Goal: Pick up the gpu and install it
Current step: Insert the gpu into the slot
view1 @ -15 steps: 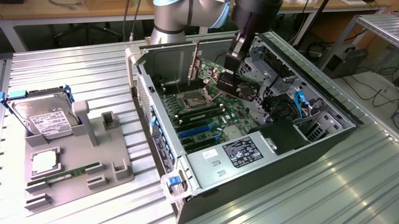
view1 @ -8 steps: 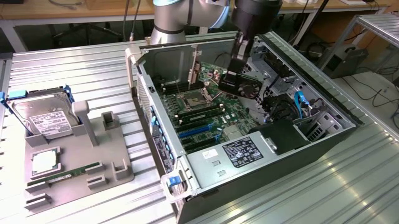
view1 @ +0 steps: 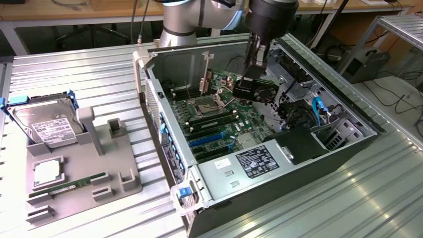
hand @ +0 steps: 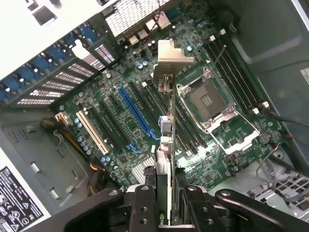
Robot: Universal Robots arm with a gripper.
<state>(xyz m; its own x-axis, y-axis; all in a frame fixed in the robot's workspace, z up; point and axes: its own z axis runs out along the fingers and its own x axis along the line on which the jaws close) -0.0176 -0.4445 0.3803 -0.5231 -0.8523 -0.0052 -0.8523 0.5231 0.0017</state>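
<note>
At the exterior view's left, a gray holder tray (view1: 99, 148) lies on the ribbed metal tabletop (view1: 79, 74). A hard drive (view1: 43, 124) stands upright in it, with a CPU (view1: 47, 172) and a green RAM stick (view1: 69, 186) lying flat nearer the camera. To the right of the tray lies the open computer case (view1: 153, 94), its green motherboard (view1: 221, 126) facing up, the empty CPU socket (view1: 206, 105) toward the far side and the power supply (view1: 254, 161) at the near end. Farther right, the arm reaches down into the case, and the tool (view1: 250, 79) is clamped on the gpu (view1: 261, 91), which hangs over the board beside the socket with its black fan face toward the exterior camera. In the wrist view the tool (hand: 164, 208) pinches the gpu (hand: 165, 145) edge-on. The card's silver bracket (hand: 171, 55) points away, over the black slots between the blue slot (hand: 137, 113) and the socket (hand: 212, 104). Whether its edge touches a slot I cannot tell.
</note>
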